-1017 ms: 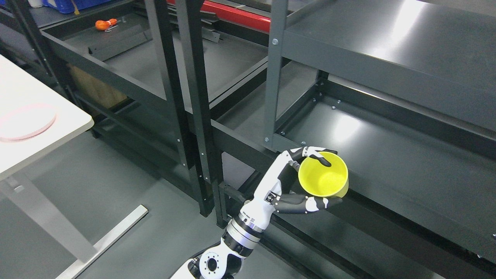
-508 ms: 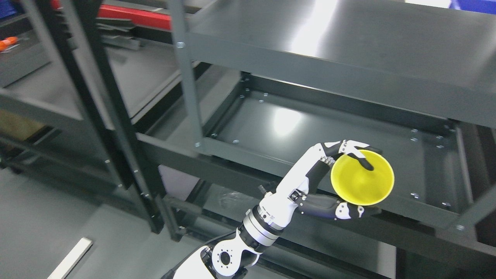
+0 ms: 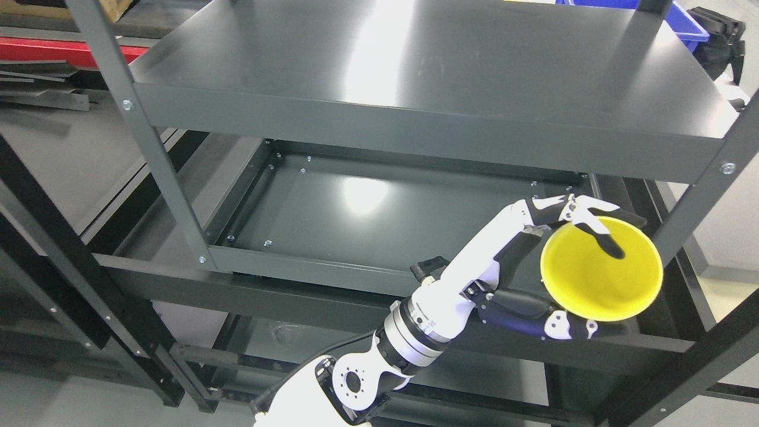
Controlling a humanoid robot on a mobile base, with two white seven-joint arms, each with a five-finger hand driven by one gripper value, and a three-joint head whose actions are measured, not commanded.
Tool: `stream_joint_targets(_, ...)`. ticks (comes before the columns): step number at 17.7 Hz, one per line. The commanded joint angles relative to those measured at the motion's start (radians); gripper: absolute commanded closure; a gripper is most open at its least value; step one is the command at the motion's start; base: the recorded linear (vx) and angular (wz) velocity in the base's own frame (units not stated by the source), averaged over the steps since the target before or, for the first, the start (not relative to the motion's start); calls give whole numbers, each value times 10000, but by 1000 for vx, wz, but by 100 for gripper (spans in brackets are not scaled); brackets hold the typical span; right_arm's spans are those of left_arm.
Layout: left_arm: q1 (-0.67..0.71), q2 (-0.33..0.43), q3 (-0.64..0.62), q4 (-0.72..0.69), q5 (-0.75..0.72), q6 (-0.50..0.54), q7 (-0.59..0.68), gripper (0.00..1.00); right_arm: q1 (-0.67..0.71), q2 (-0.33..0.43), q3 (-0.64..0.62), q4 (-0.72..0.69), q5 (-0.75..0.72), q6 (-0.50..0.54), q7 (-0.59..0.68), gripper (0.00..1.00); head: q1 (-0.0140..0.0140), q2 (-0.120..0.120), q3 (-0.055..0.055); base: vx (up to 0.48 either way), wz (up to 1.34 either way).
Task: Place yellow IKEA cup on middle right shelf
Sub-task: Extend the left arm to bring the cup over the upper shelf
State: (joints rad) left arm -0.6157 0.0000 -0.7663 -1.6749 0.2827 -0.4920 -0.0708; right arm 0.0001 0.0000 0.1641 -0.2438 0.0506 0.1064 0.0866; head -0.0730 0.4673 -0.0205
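The yellow cup (image 3: 616, 284) is in my left hand (image 3: 605, 290), whose arm comes up from the bottom edge left of the middle. One finger (image 3: 600, 238) hooks over the rim and the thumb (image 3: 560, 323) presses below. The cup is tilted with its open mouth facing the camera. It is held at the front right corner of the middle shelf (image 3: 367, 219) of the grey rack, above the shelf's front lip. I cannot tell if it touches the shelf.
The top shelf (image 3: 415, 65) overhangs the middle one. The rack's front right post (image 3: 697, 204) stands just right of the cup, the front left post (image 3: 148, 148) far left. A black rack frame (image 3: 71, 279) stands at the left. A blue bin (image 3: 688, 26) sits at the top right.
The camera has swung right, so the whole picture shifted left and the grey rack now fills the view. My left hand still holds the cup, now closer to the front right post.
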Motion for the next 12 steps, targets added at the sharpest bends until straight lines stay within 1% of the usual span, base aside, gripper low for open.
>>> stream_joint_targets(1, -255, 175, -175, -401, -5, -4, 17, 99, 60, -174, 0, -1, 0, -6, -7, 1, 0, 0, 0, 30, -106)
stream_joint_targets(7, -469, 175, 361, -416, -20, -4, 17, 99, 60, -174, 0, -1, 0, -6, -7, 1, 0, -2, 0, 3, 6)
stream_joint_targets(9, -744, 175, 529, -431, -20, -4, 17, 99, 60, -174, 0, -1, 0, -6, -7, 1, 0, -2, 0, -33, 55)
stream_joint_targets(12, -1388, 175, 1188, -416, -20, 118, 48, 99, 60, -174, 0, -1, 0, -6, -7, 1, 0, -2, 0, -39, 61)
